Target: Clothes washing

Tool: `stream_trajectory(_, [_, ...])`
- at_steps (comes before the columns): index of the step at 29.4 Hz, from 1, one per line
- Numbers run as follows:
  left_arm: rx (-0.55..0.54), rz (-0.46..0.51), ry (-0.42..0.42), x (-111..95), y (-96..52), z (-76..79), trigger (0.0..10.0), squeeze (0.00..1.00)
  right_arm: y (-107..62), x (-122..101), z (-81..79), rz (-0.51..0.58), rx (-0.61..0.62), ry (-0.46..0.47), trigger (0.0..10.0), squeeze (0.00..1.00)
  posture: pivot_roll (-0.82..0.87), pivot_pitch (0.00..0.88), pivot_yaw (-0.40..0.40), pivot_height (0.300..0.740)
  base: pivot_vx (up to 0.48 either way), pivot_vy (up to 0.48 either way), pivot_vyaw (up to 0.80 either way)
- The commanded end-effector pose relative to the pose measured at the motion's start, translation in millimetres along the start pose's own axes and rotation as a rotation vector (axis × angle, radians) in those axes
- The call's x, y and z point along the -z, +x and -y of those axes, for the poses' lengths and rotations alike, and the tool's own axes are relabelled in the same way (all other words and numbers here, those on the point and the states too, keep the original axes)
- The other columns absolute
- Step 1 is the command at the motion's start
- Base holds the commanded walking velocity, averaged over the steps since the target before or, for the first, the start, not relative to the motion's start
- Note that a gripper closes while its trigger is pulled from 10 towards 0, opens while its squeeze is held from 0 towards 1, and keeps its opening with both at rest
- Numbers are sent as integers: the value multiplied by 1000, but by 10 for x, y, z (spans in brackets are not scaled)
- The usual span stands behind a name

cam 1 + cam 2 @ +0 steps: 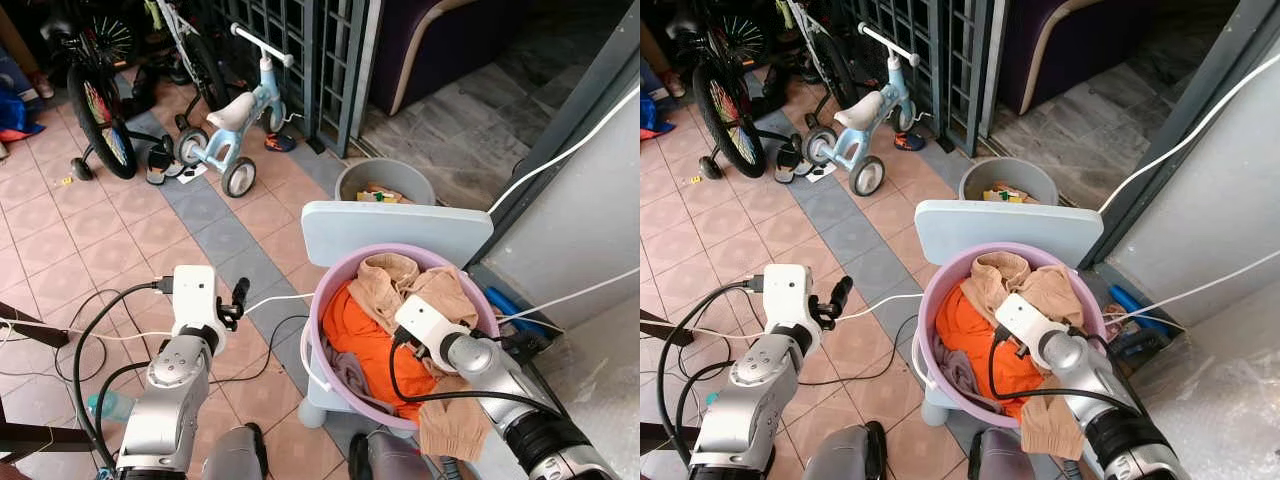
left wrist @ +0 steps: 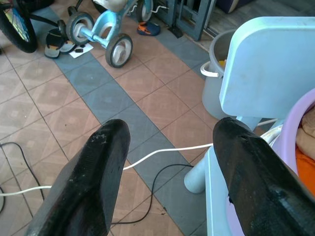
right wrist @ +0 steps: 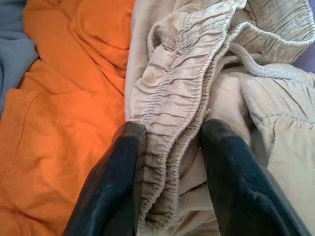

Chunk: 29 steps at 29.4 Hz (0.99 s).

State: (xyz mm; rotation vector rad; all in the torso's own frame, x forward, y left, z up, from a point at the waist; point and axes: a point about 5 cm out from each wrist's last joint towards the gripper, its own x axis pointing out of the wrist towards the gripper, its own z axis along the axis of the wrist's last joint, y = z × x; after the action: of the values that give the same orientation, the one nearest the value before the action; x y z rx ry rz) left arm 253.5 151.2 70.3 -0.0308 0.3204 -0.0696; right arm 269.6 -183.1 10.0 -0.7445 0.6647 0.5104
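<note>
Tiled floor [image 1: 70, 250], metal gate [image 1: 300, 50], small tricycle [image 1: 230, 125] parked.

chair back [image 1: 395, 232] walls the basin's [image 1: 318, 300] far rim; near rim free.

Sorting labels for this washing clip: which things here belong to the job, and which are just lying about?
Job:
purple basin
beige trousers, pinched by the right gripper
orange garment
grey garment

Lying about:
blue balance bike
bicycle
grey bucket
floor cables
left gripper, open over the floor

Soft daylight makes everything bright and easy to see. Shadows are faint. The black fingers [image 2: 88, 187] up close look maybe a little blurry.
</note>
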Motion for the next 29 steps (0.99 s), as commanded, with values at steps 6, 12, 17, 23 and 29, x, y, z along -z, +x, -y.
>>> stream_trajectory(6, [0,-23,2,50,15,5,10000,0,33,9,-233,-14,-137,77,10000,0,-23,128,-9,740,0,0,0])
stream_trajectory(12, [12,-29,11,60,-53,11,10000,0,130,-129,-262,-4,-116,105,9765,0,-3,163,-4,740,0,0,0])
stream_trajectory(17, [4,-34,14,57,-146,7,10000,0,191,-173,-202,-18,-35,103,0,0,26,208,-8,740,0,0,0])
stream_trajectory(23, [0,-55,10,84,-236,-20,10000,0,186,-154,-159,-14,-1,96,0,0,27,233,-4,740,0,0,0])
stream_trajectory(29, [10,-63,21,69,-227,-14,10000,0,158,-79,-72,-12,44,137,0,0,17,226,5,740,0,0,0])
